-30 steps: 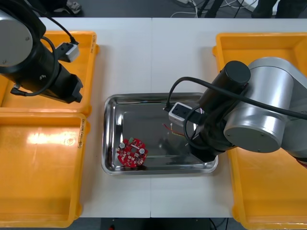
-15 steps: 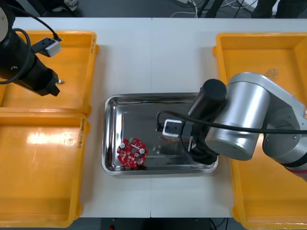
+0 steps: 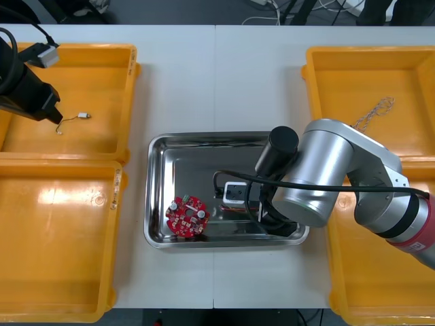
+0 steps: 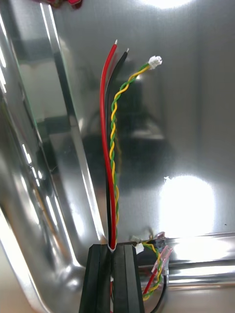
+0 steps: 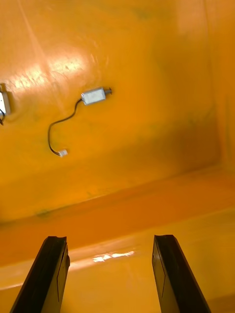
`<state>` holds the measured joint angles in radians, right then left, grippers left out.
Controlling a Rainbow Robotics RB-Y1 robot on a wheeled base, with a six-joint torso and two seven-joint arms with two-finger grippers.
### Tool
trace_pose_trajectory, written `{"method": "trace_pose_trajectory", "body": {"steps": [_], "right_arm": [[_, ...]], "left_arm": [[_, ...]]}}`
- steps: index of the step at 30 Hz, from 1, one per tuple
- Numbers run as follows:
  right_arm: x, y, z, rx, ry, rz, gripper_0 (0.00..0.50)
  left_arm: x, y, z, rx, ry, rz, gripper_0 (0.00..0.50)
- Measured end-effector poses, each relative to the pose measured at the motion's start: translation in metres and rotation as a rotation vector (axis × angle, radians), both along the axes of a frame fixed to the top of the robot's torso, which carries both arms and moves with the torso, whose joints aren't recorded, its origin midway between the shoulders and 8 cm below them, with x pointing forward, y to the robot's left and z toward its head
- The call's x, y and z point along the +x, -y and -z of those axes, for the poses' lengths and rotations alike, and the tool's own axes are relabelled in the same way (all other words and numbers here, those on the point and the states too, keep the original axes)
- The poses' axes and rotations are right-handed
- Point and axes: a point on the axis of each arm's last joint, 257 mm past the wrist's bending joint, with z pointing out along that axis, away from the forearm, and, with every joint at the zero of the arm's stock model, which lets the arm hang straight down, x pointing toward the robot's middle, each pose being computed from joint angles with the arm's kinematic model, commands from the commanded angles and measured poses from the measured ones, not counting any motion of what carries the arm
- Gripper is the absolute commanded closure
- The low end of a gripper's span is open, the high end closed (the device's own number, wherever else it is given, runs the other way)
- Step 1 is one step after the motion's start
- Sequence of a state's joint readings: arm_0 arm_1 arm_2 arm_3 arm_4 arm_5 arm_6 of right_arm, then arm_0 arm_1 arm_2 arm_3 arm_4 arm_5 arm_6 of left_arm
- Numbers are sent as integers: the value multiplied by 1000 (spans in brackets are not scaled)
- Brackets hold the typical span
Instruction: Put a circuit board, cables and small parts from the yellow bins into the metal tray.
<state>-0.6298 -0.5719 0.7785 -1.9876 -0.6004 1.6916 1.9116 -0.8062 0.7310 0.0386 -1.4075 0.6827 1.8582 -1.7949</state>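
Right gripper: fingers clamped on cable bundle of red, black and twisted yellow-green wires; free ends stretch over tray floor, near-right part. Circuit board in tray's near-left corner. Left gripper: fingers wide apart, empty, over far-left yellow bin; small metal part on bin floor, untouched.

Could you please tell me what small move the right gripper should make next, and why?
Probably open its fingers. The right gripper is shut on the cable bundle, red, black and twisted yellow-green, whose free ends already seem to lie on the metal tray floor, so letting go should leave it inside. The left gripper hangs open over a yellow bin.
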Motion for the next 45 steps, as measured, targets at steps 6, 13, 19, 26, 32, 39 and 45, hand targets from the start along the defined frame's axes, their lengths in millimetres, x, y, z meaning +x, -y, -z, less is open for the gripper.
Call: {"method": "trace_pose_trajectory", "body": {"steps": [6,13,19,26,32,39,45], "right_arm": [[4,-4,10,9,10,-7,500],[2,-2,16,-3,-1,-7,335],[3,2,19,-13,7,2,166],[1,5,23,-16,4,9,0],[1,5,23,-16,3,9,0],[-6,12,17,-47,-8,15,0],[-9,25,-10,-75,-1,48,0]], "left_arm": [[19,-20,0,60,31,111,0],[39,-38,2,63,80,54,0],[56,-50,7,45,119,7,0],[75,-62,9,42,185,-28,0],[83,-75,18,41,210,-64,0],[87,-81,20,45,220,-79,0],[91,-84,23,46,235,-88,0]]}}
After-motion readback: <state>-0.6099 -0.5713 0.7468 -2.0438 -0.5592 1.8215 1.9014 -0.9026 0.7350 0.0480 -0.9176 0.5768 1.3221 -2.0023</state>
